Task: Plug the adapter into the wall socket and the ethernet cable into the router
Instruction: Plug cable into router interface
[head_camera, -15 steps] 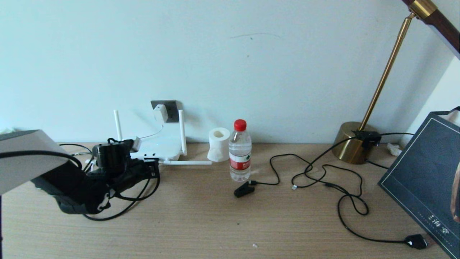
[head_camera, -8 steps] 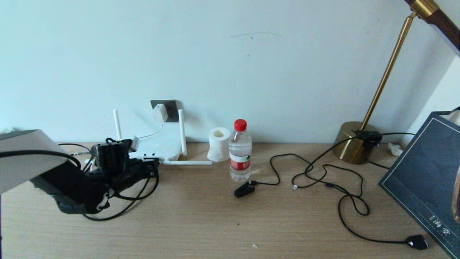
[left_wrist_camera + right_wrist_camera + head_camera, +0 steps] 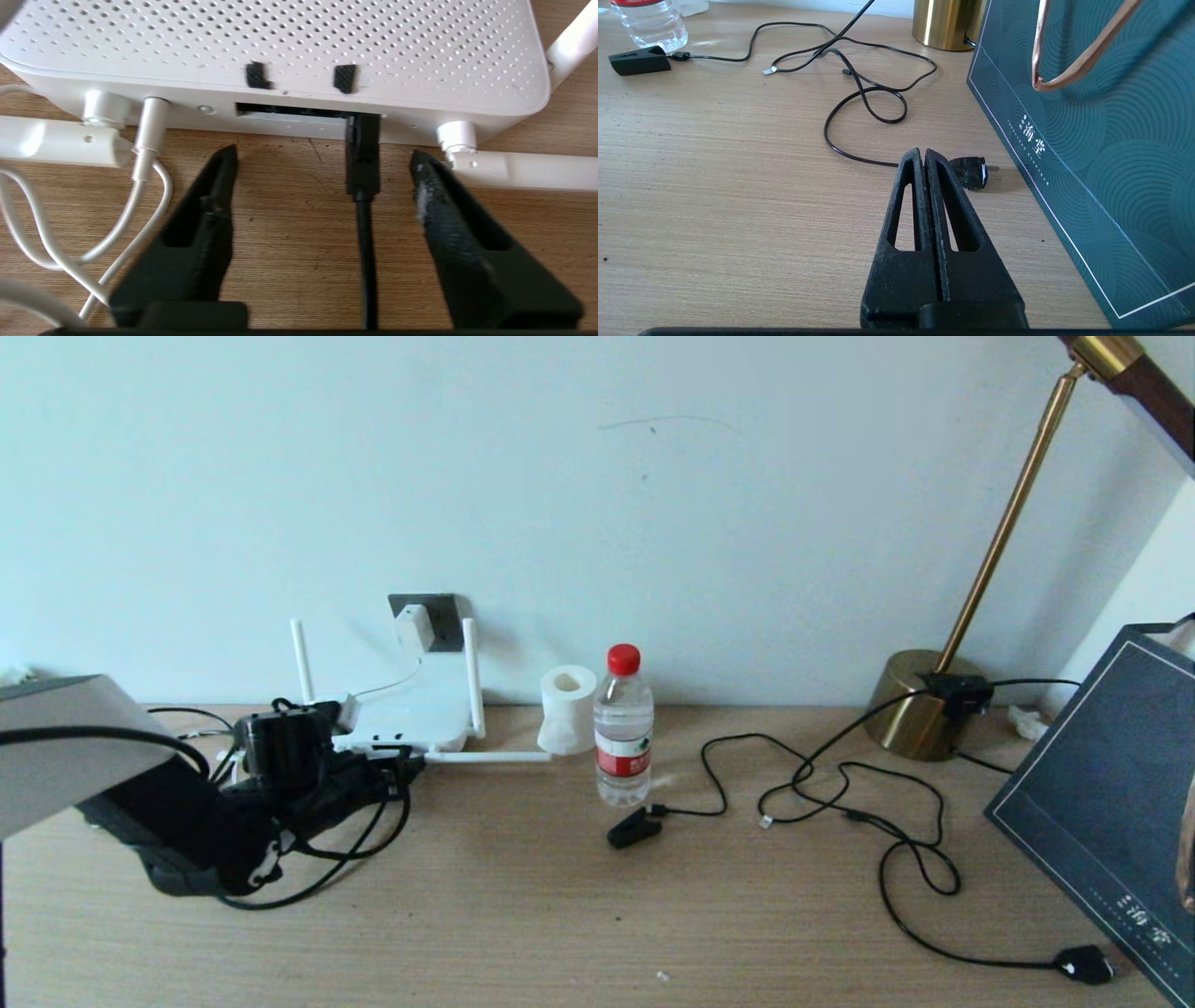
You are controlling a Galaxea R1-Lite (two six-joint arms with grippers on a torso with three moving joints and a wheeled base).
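Releasing is what the left gripper (image 3: pixel 322 158) has just done: a second ago its black fingers (image 3: pixel 378 775) were pinched together at the router's front edge, and now the wrist view shows them spread wide, clear of the plug on both sides, holding nothing. Between them, the long thin black ethernet cable (image 3: pixel 362 158) has its black boot pushed into a dark port on the flat white perforated plastic router (image 3: pixel 280 42), and it stays there unaided, so I judge the connection seated, though no latch is visible. A thin white cord (image 3: pixel 147 135) enters a round jack further along that same edge. Behind the router on the pale wall, the small white rounded-square adapter (image 3: pixel 414 627) sits against the dark grey square wall socket (image 3: pixel 439 616), its cord trailing down to the router; it looks plugged in. Both halves of the task therefore appear done, and what remains is probably only to draw the left arm back without snagging the cable loop. Moving right along the wooden desk (image 3: pixel 597 915): a white tissue roll (image 3: pixel 568 709), a clear red-capped water bottle (image 3: pixel 624 728), loose black cords and a brass lamp base (image 3: pixel 920 705), all untouched. The right gripper (image 3: pixel 924 156) rests parked low over the desk beside a dark teal paper bag (image 3: pixel 1087 140), fingers pressed fully together, empty.
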